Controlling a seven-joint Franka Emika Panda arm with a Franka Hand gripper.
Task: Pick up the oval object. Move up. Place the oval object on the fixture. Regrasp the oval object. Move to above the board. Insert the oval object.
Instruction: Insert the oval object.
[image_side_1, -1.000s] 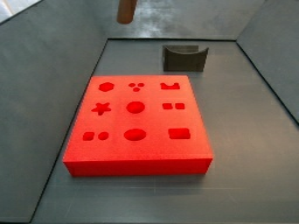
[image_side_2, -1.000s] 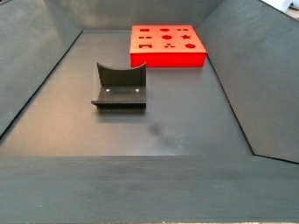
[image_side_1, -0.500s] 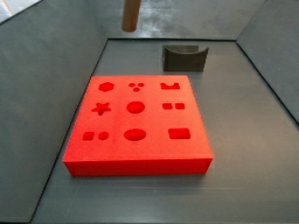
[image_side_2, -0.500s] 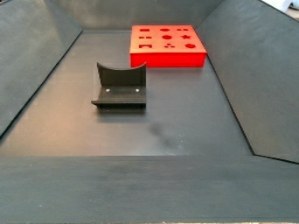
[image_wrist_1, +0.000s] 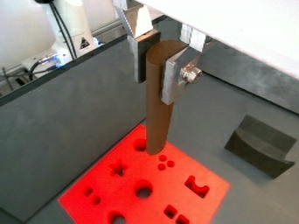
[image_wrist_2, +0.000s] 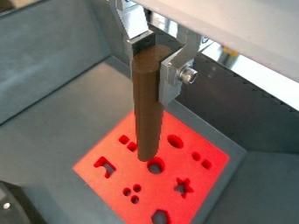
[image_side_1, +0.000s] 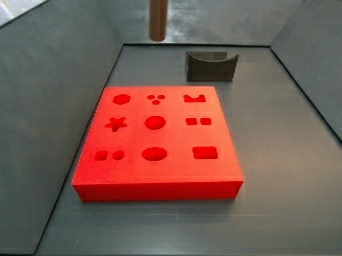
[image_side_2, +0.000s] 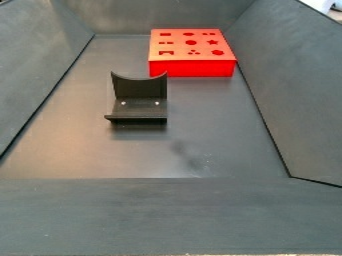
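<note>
My gripper (image_wrist_1: 158, 66) is shut on the oval object (image_wrist_1: 158, 114), a long brown peg that hangs straight down between the silver fingers (image_wrist_1: 177, 72). The same grasp shows in a wrist view (image_wrist_2: 152, 70) with the oval object (image_wrist_2: 145, 114) held above the board (image_wrist_2: 117, 166). The board is a red-orange slab with shaped holes, seen in both side views (image_side_1: 134, 165) (image_side_2: 221, 68) and below the peg in a wrist view (image_wrist_1: 100, 188). In a side view only the peg's lower end (image_side_1: 158, 22) shows, high over the far edge; the gripper itself is out of frame. The fixture (image_side_1: 211, 66) (image_side_2: 136, 100) stands empty.
Grey bin walls (image_side_1: 54, 80) (image_side_2: 40, 90) slope up around the dark floor (image_side_2: 187, 150). The fixture also shows in a wrist view (image_wrist_1: 263, 144) beside the board. Cables and white equipment (image_wrist_1: 59, 35) lie outside the bin.
In the side view the peg's lower end has shifted a little to the right, from left of the fixture toward the board's middle line. The board and fixture have not moved.
</note>
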